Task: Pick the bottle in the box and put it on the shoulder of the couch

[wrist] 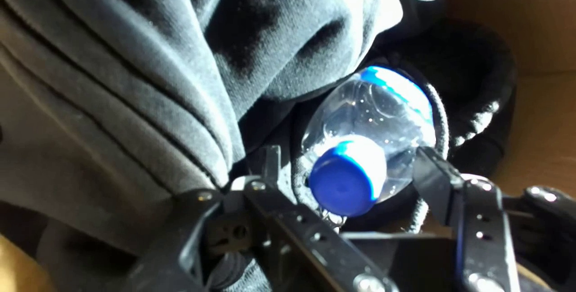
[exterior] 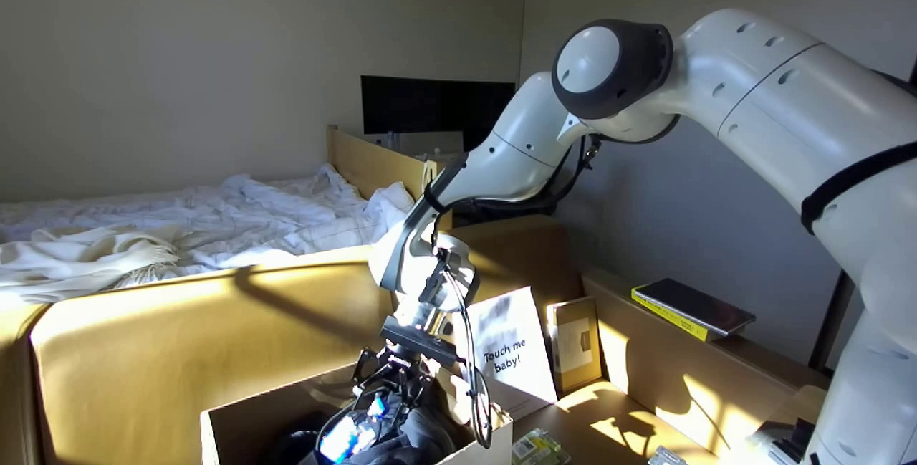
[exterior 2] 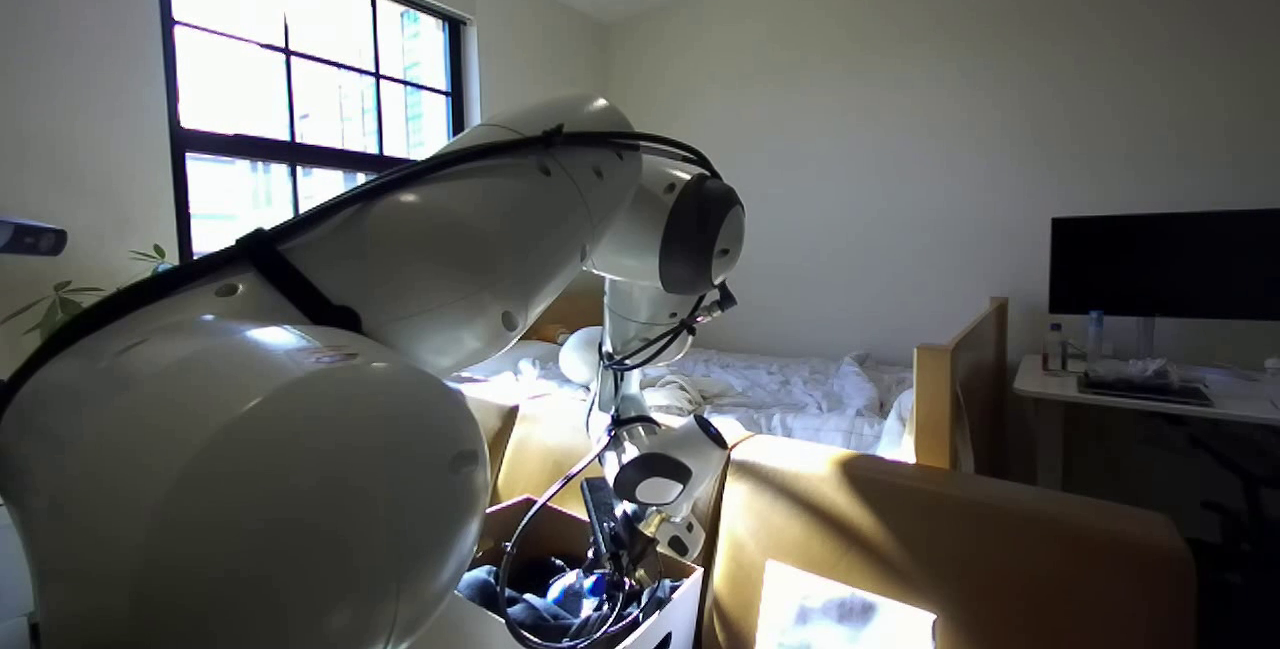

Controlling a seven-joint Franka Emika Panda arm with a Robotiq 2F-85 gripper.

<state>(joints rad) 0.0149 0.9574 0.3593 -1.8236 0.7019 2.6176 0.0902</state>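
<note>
As 2 fingers [wrist: 433, 179] gape around the ungripped bottle [wrist: 364, 134], dark cloth [wrist: 288, 49] crowding, box [exterior: 247, 418] surrounding.

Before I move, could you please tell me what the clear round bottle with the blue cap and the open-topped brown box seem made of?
The bottle looks like glossy plastic: see-through, with bright highlights. The box is probably matte cardboard, judging by its thin, dull brown walls.

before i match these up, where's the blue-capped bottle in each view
In an exterior view: bottle is at the bottom, left of centre.
In an exterior view: bottle is low, just left of centre.
In the wrist view: bottle is right of centre, blue cap towards the camera.
Shared landmark: dark grey cloth beside it in all three.
</note>
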